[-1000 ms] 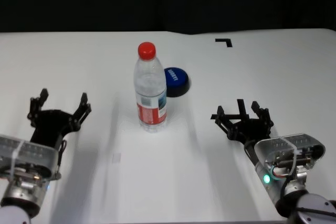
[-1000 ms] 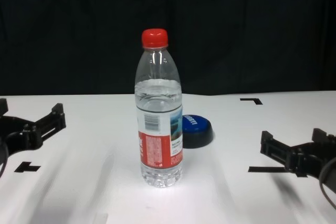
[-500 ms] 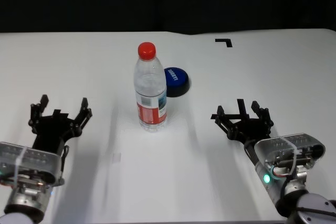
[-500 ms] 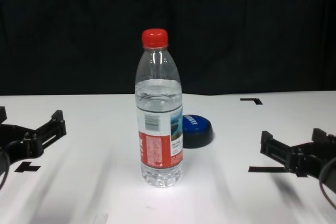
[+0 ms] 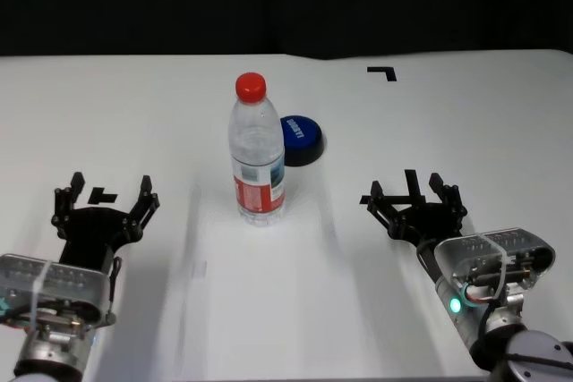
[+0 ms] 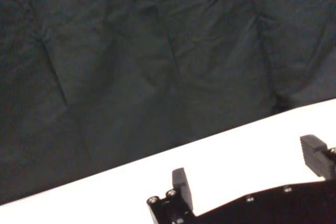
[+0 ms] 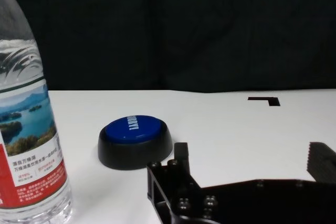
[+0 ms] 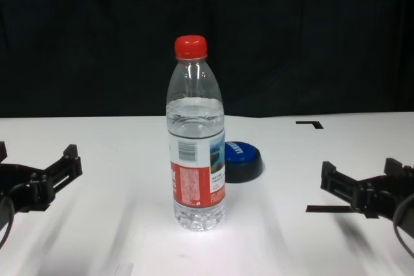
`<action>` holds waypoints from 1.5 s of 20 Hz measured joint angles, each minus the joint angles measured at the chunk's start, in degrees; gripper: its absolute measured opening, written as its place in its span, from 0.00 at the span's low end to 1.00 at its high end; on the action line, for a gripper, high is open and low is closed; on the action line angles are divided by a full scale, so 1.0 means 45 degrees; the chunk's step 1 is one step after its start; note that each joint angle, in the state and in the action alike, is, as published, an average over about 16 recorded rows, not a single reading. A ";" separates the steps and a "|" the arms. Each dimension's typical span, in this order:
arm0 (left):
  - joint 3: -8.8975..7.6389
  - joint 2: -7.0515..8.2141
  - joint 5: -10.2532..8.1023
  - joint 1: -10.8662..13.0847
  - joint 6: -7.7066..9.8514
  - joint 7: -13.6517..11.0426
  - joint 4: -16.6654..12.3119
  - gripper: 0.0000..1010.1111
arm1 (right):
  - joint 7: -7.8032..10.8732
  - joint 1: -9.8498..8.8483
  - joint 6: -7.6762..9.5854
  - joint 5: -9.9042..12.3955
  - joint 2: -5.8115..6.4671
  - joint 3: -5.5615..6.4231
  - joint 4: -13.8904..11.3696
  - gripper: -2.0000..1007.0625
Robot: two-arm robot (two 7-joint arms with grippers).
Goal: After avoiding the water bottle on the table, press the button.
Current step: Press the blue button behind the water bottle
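The water bottle (image 5: 258,154), clear with a red cap and a red, white and blue label, stands upright mid-table (image 5: 134,105). The blue button (image 5: 300,136) sits just behind it to the right, apart from it. Both show in the chest view: the bottle (image 8: 197,153) and the button (image 8: 240,158). My right gripper (image 5: 412,196) is open and empty, low over the table, right of the bottle. The right wrist view shows the button (image 7: 135,140) ahead of my right gripper (image 7: 251,156), with the bottle (image 7: 26,129) off to one side. My left gripper (image 5: 106,199) is open and empty, left of the bottle.
A black L-shaped tape mark (image 5: 383,71) lies at the far right. A small black tape mark (image 5: 101,195) lies between the left gripper's fingers. A black tape strip (image 8: 323,209) lies under the right gripper. A dark curtain (image 6: 131,51) hangs behind the table.
My left gripper has drawn back toward the table's near edge, uncovering a black tape mark. The right gripper, bottle and button have not moved.
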 joint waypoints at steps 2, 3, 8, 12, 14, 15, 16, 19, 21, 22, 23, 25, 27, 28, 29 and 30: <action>-0.0002 -0.0039 0.0019 0.0026 0.0009 0.0015 0.0006 0.99 | 0.0000 0.0000 0.0000 0.0000 0.0000 0.0000 0.0000 1.00; -0.0004 -0.0054 0.0028 0.0034 0.0017 0.0018 0.0009 0.99 | 0.0000 0.0000 0.0000 0.0000 0.0000 0.0000 0.0000 1.00; -0.0004 -0.0082 0.0066 0.0017 0.0065 0.0001 0.0036 0.99 | 0.0000 0.0000 0.0000 0.0000 -0.0001 0.0000 0.0000 1.00; 0.0006 -0.0059 0.0097 -0.0027 0.0127 -0.0049 0.0054 0.99 | 0.0000 0.0000 0.0000 0.0000 -0.0001 0.0000 0.0000 1.00; 0.0013 -0.0044 0.0111 -0.0048 0.0156 -0.0074 0.0060 0.99 | 0.0000 0.0000 0.0000 0.0000 -0.0001 0.0000 0.0000 1.00; 0.0015 -0.0036 0.0116 -0.0059 0.0169 -0.0085 0.0063 0.99 | 0.0000 0.0000 0.0000 0.0000 -0.0001 0.0000 0.0000 1.00; 0.0018 -0.0028 0.0122 -0.0069 0.0181 -0.0096 0.0065 0.99 | 0.0000 0.0000 0.0000 0.0000 -0.0001 0.0000 0.0000 1.00; 0.0027 -0.0007 0.0131 -0.0095 0.0208 -0.0127 0.0071 0.99 | 0.0000 0.0000 0.0000 0.0000 -0.0001 0.0000 0.0000 1.00; 0.0032 0.0005 0.0134 -0.0104 0.0221 -0.0144 0.0073 0.99 | 0.0000 0.0000 0.0000 0.0000 -0.0001 0.0000 0.0000 1.00; 0.0035 0.0009 0.0136 -0.0106 0.0226 -0.0150 0.0074 0.99 | 0.0000 0.0000 0.0000 0.0000 -0.0001 0.0000 0.0000 1.00; 0.0037 0.0013 0.0137 -0.0108 0.0231 -0.0155 0.0074 0.99 | 0.0000 0.0000 0.0000 0.0000 -0.0001 0.0000 0.0000 1.00; 0.0038 0.0012 0.0135 -0.0107 0.0229 -0.0155 0.0075 0.99 | 0.0000 0.0000 0.0000 0.0000 -0.0001 0.0000 0.0000 1.00; 0.0037 0.0008 0.0133 -0.0106 0.0224 -0.0150 0.0076 0.99 | 0.0000 0.0000 0.0000 0.0000 -0.0001 0.0000 0.0000 1.00; 0.0036 0.0007 0.0131 -0.0105 0.0221 -0.0148 0.0077 0.99 | 0.0000 0.0000 0.0000 0.0000 -0.0001 0.0000 0.0000 1.00; 0.0036 0.0005 0.0129 -0.0104 0.0218 -0.0146 0.0077 0.99 | 0.0000 0.0000 0.0000 0.0000 -0.0001 0.0000 0.0000 1.00; 0.0035 0.0004 0.0128 -0.0104 0.0216 -0.0144 0.0078 0.99 | 0.0000 0.0000 0.0000 0.0000 -0.0001 0.0000 0.0000 1.00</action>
